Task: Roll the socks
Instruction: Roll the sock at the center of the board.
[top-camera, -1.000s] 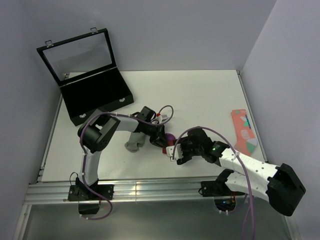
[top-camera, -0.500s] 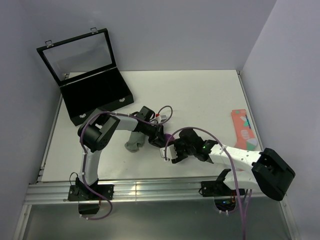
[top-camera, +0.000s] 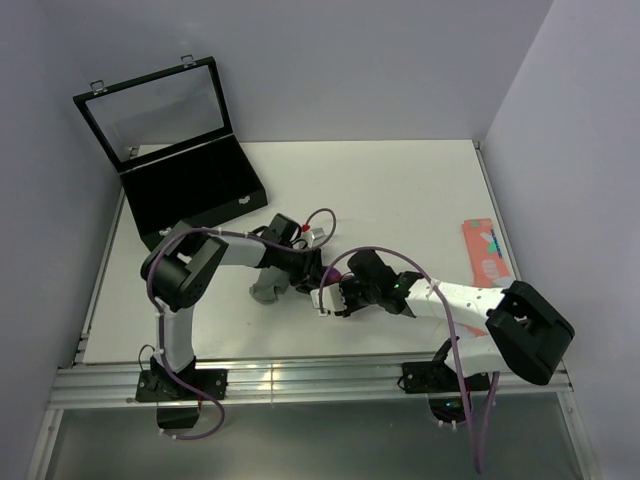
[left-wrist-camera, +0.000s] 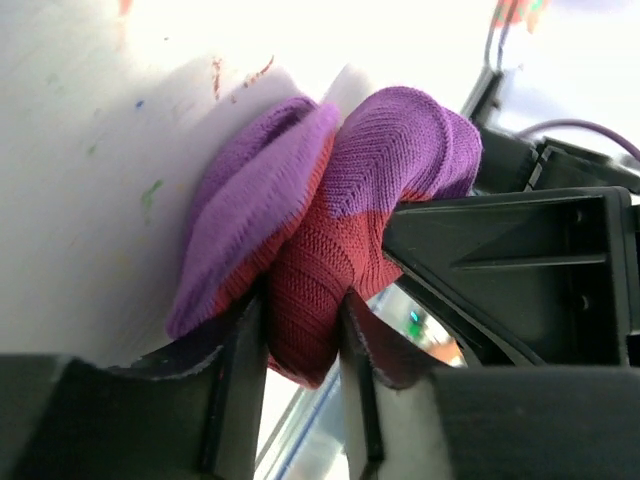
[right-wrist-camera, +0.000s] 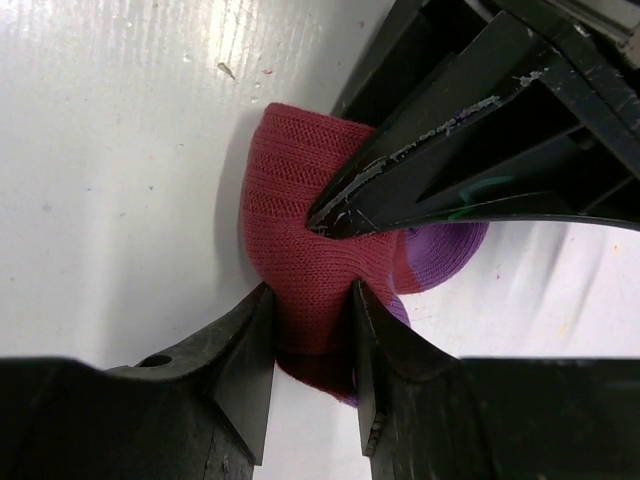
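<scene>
Near the table's middle, the left gripper and right gripper both pinch the bunched red sock. Rolling looks midway, and the next move probably needs a coordinated turn.

1. A white table fills the middle of the view, with pale walls around it.
2. A black case sits at the table's far left corner, its glass lid standing open and tilted back.
3. The left arm bends over the table's near left part, and its claw points right.
4. The right arm stretches in low from the right, and its claw meets the left claw tip to tip.
5. A purple bit of the bunched sock shows between the two claws.
6. A grey sock lies crumpled just beside the left claw, on its left.
7. A salmon-pink sock lies flat at the table's right edge, well apart from the arms.
</scene>
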